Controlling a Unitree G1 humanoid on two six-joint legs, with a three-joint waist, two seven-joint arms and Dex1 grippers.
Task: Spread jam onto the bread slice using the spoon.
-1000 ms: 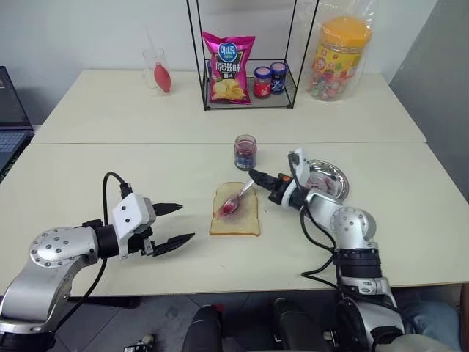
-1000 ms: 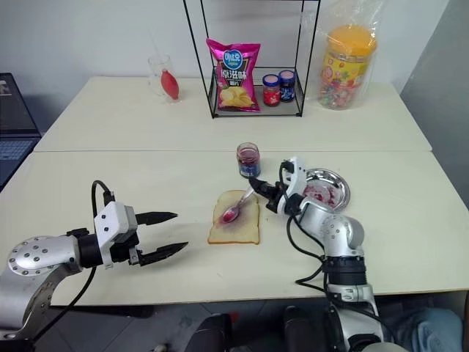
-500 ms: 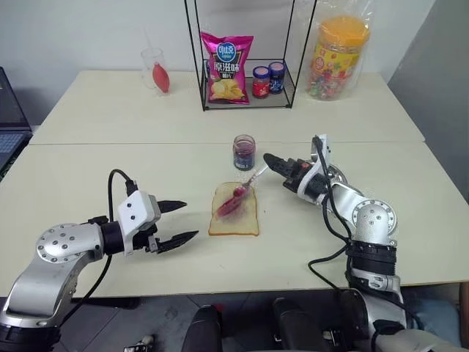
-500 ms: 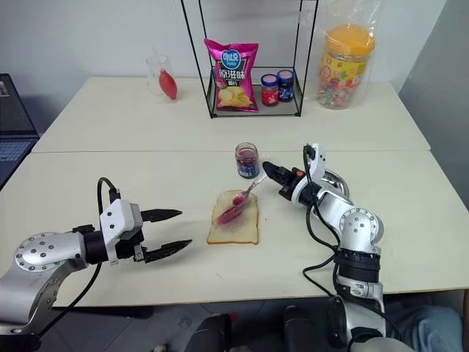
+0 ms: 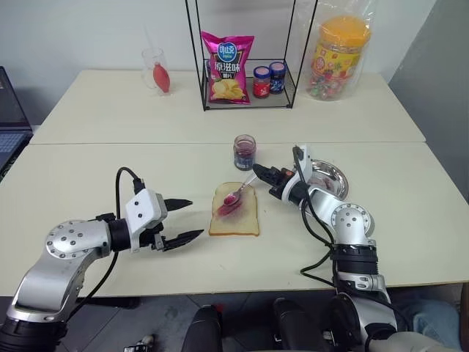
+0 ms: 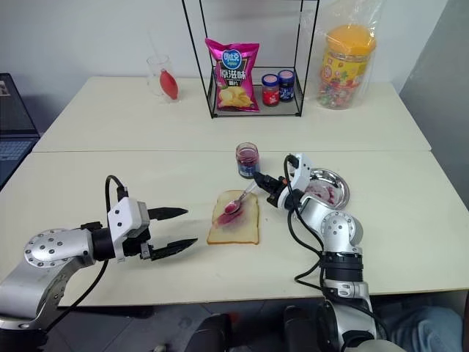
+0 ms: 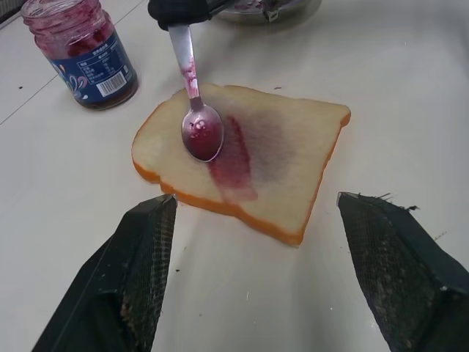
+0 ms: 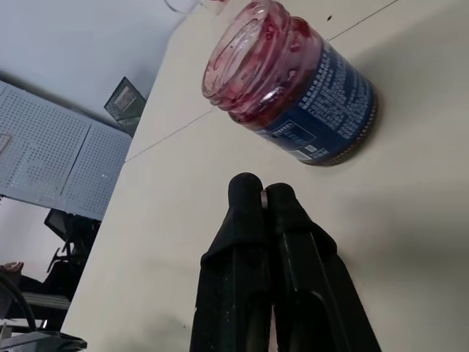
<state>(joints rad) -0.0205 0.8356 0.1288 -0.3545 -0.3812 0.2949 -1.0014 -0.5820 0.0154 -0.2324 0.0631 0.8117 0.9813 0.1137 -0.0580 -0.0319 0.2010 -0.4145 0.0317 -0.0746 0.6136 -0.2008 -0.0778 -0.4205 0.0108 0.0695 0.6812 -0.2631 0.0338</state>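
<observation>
1. Desk: two pale tabletops butted together, the seam running side to side.
2. Wire rack at the far edge, middle; chip bag and two small jars inside. Candy tub toward the far right corner.
3. Left gripper: fingers spread wide, nothing between them, over the desk left of the bread.
4. Right gripper: fingers pressed together, pinching the spoon's handle end, just right of the bread's far edge.
5. Metal dish right of the right gripper.
6. Bread: flat near mid-desk, purple-red smear across its crumb.
7. Jam jar: open, upright, just beyond the bread near the seam.
8. Spoon: bowl stained red, over the bread's left part beside the smear; contact unclear.
</observation>
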